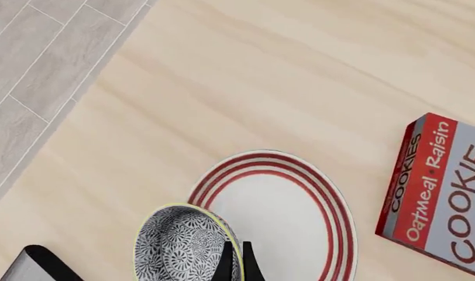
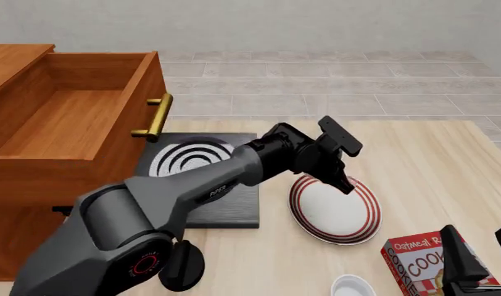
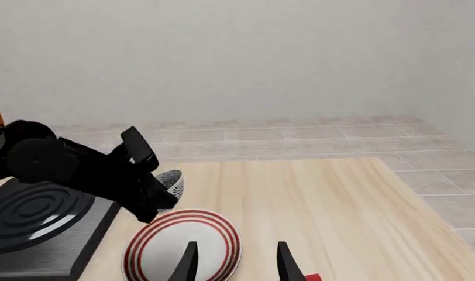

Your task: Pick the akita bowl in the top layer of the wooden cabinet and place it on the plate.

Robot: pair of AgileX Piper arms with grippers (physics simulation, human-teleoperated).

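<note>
The akita bowl (image 1: 183, 246), patterned black and white, hangs over the near-stove edge of the red-ringed plate (image 1: 288, 213). My left gripper (image 1: 236, 266) is shut on its rim, one finger inside and one outside. In the front view the left gripper (image 2: 337, 179) sits just above the plate (image 2: 337, 213) and hides the bowl. The right wrist view shows the bowl (image 3: 171, 181) held a little above the plate (image 3: 183, 246). The wooden cabinet (image 2: 36, 185) stands at the left with its top layer (image 2: 61, 117) pulled open and empty. My right gripper (image 2: 481, 246) is open at the table's near right.
A black stove (image 2: 205, 163) with white spiral rings lies between cabinet and plate. A red cookie box (image 2: 423, 262) lies right of the plate, near my right gripper. A small white bowl (image 2: 353, 287) sits at the front edge. The drawer's brass handle (image 2: 156, 117) juts toward the stove.
</note>
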